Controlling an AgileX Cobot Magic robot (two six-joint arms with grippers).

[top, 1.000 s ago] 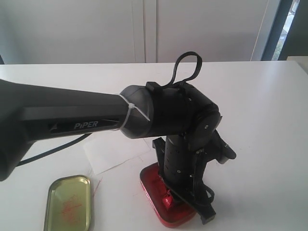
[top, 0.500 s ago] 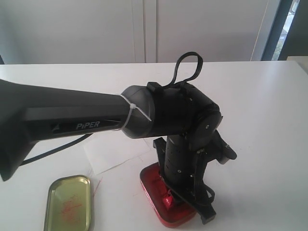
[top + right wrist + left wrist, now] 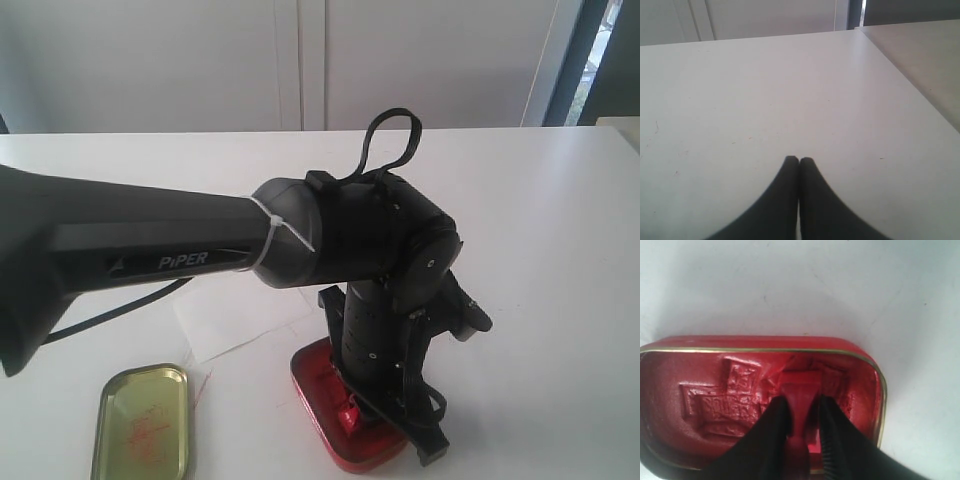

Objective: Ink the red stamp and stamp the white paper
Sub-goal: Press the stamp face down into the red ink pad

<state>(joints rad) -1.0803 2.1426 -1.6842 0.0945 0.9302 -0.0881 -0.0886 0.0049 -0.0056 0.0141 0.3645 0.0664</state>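
- We are seeing the lid [image 3: 143, 420] lying inside up, nearest the camera, left of the tin [image 3: 312, 388].
- We are clamping our left gripper [image 3: 800, 407] on the stamp [image 3: 799, 392], which is standing on the red pad [image 3: 715, 400] inside the tin.
- The paper [image 3: 225, 320] is lying just behind the tin, partly hidden by our arm [image 3: 150, 245].
- We are holding our right gripper [image 3: 799, 161] above the table [image 3: 790, 90], fingers together.

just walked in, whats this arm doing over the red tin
The left gripper is shut on the red stamp and holds it down in the open red ink tin, apparently against the pad, which shows square imprints. The white paper lies on the table just beyond the tin, partly hidden by the arm. The gold lid lies apart. The right gripper is shut on nothing.
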